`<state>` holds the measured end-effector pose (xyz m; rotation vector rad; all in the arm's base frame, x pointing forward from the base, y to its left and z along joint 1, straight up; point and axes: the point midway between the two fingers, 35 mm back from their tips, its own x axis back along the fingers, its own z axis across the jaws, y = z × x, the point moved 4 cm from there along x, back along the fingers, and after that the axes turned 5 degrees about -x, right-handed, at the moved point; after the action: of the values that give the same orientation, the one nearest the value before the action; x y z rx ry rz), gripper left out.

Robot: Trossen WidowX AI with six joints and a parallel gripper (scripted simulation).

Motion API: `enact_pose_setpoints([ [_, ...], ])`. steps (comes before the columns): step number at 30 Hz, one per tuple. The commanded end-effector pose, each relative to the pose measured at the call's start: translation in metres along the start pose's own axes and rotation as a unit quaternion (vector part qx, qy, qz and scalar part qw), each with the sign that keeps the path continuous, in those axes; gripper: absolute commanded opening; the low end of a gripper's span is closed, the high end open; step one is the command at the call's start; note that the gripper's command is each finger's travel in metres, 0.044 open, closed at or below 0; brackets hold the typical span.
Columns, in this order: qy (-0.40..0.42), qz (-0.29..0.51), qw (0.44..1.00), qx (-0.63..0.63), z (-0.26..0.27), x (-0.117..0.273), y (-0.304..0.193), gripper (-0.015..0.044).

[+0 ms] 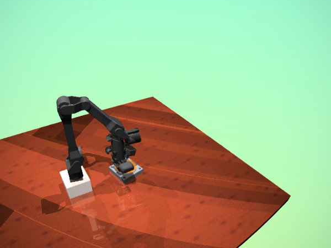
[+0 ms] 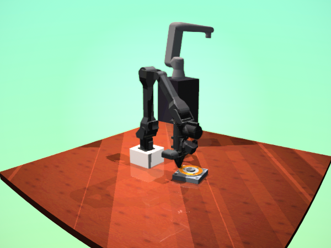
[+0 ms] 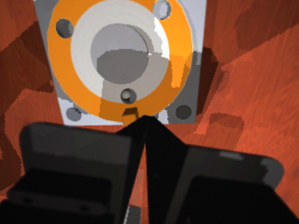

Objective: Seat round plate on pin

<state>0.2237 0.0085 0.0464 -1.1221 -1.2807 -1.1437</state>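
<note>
Jaws are pressed fully together, nothing held; the gripper (image 3: 145, 120) tip is set at the orange tab (image 3: 130, 113) on the near rim of the round plate (image 3: 179, 60). The plate is seated around the post (image 3: 120, 55) on the grey base (image 3: 201, 5). The pin (image 3: 128, 95) is seen inside the hole beside the tab. No writing is seen.

The base (image 3: 199, 45) lies on the table (image 2: 248, 193), near the arm's pedestal (image 2: 146, 155), at about four o'clock from it in the exterior view. The plate (image 3: 120, 12) sits on the base around the post (image 3: 122, 55). In the wrist view the tab (image 3: 130, 114) sticks out at the plate's six o'clock edge, with a hole (image 3: 129, 95) just inside it and a pin (image 3: 128, 95) showing in that hole. The gripper (image 3: 146, 121) stands over the base's six o'clock side, its closed tips just beside the tab. Behind the arm (image 2: 147, 99) stands a box with a mast (image 2: 179, 96).
</note>
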Motion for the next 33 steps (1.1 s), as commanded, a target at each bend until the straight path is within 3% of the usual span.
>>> enact_pose_setpoints([
  [1, 0.003, 0.002, 1.000, -0.002, 0.003, 0.000, -0.003, 0.0000],
  [7, 0.003, 0.003, 1.000, -0.002, 0.005, 0.000, -0.004, 0.0000],
  [17, 0.003, 0.002, 1.000, -0.002, 0.003, 0.045, -0.004, 0.0000],
  [33, 0.000, 0.001, 1.000, -0.001, 0.003, 0.038, -0.003, 0.0000],
])
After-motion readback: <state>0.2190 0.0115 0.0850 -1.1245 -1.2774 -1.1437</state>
